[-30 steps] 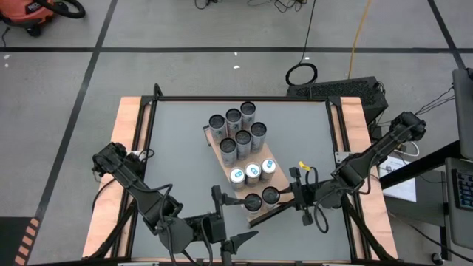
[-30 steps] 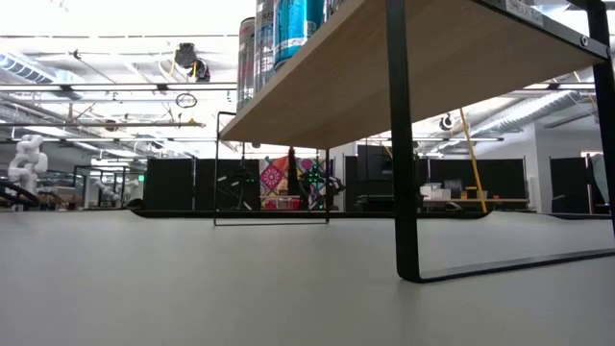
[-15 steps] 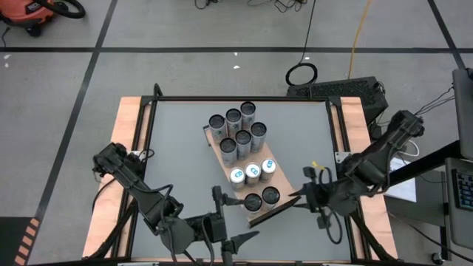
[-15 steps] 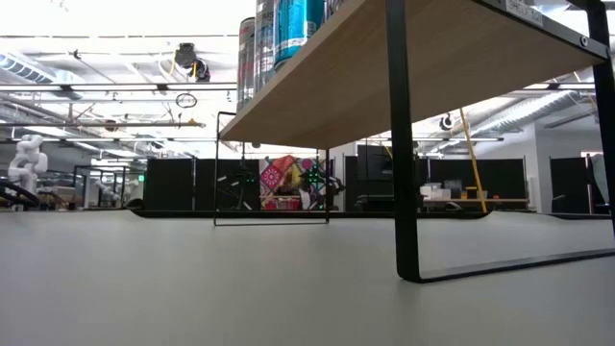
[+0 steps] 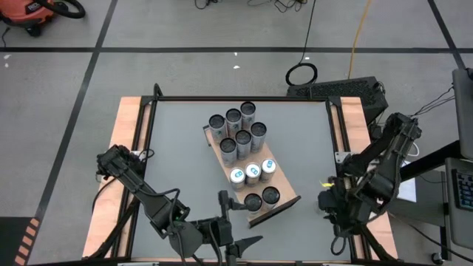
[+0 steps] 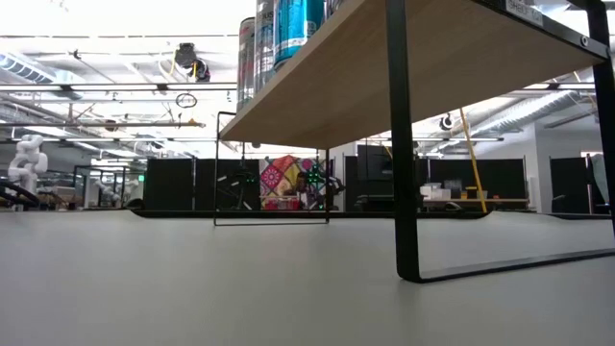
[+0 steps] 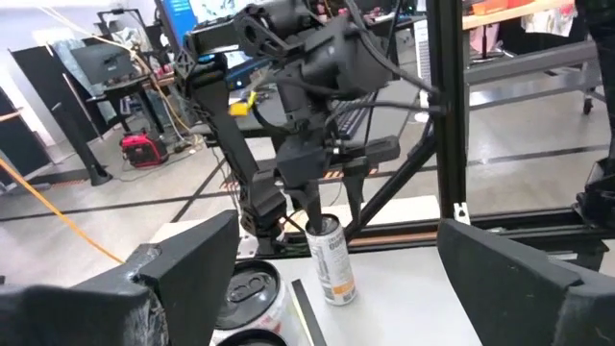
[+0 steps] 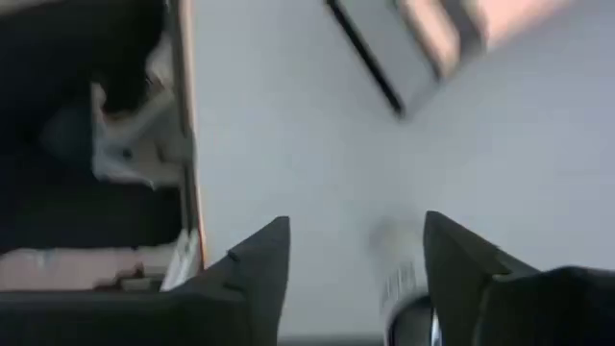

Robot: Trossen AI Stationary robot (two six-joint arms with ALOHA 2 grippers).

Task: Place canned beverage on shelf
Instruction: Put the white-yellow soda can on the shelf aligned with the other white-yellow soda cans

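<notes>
The light-brown shelf lies slantwise across the grey table, with several cans standing on it. The low view shows its underside and the cans on top. One silver can stands upright on the tabletop near the right near corner. In the high view it is hidden under my right gripper. That gripper is open and points down over the can's top, and the can shows blurred between its fingers. My left gripper is open and empty at the near edge. My right gripper comes at the standing can from above, its fingers near the can's top rim. I cannot tell whether they touch it. The can stands upright on the tabletop.
The shelf's black legs stand on the table. Two cans stand at the shelf's near end, close to my left gripper. Bare grey tabletop lies left of the shelf. Wooden side rails border the table.
My right gripper has drawn back from the shelf's near end toward the table's right edge and turned to point down over the can standing there. My left arm has shifted a little toward the right. The cans on the shelf have stayed put.
</notes>
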